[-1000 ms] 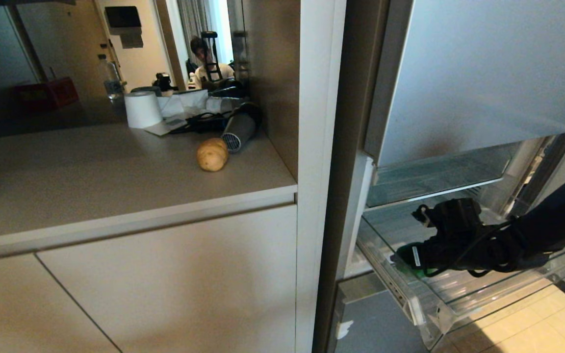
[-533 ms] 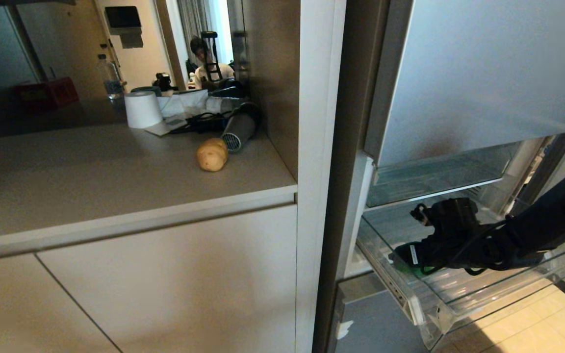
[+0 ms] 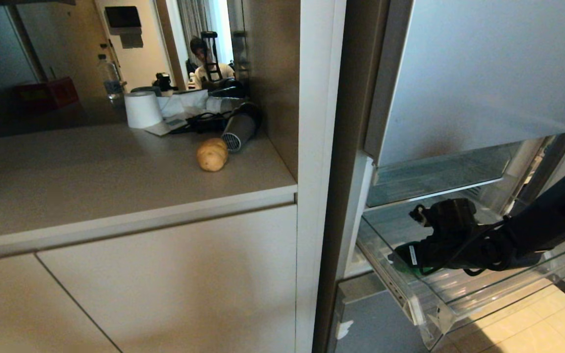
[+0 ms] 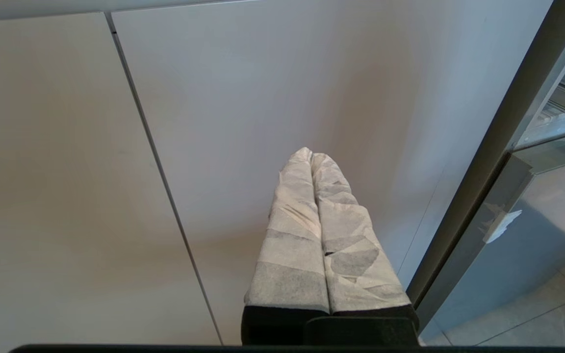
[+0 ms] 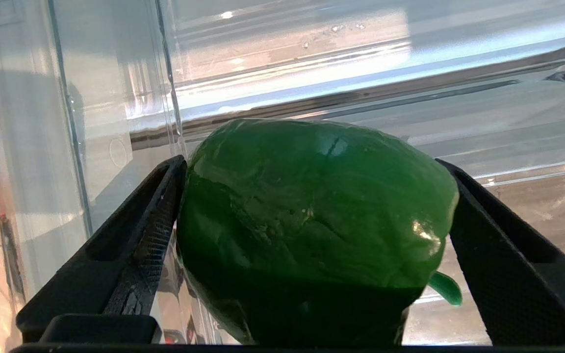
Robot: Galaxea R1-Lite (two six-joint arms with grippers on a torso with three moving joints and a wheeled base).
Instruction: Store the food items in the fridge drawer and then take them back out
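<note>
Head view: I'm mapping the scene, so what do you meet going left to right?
White paper roll → potato → grey hair dryer → right gripper with the bell pepper in the fridge drawer.

The head view is dim and warm-toned, with the far left of the counter (image 3: 91, 162) sunk in shadow. Brightest is a sunlit patch of floor (image 3: 532, 328) at the near right. The fridge door (image 3: 483, 73) carries a soft grey sheen. In the right wrist view, white and orange glare streaks the clear fridge drawer (image 5: 312, 73), and small highlights shine on the bell pepper (image 5: 312, 211). The left wrist view is evenly lit, with soft shading.
</note>
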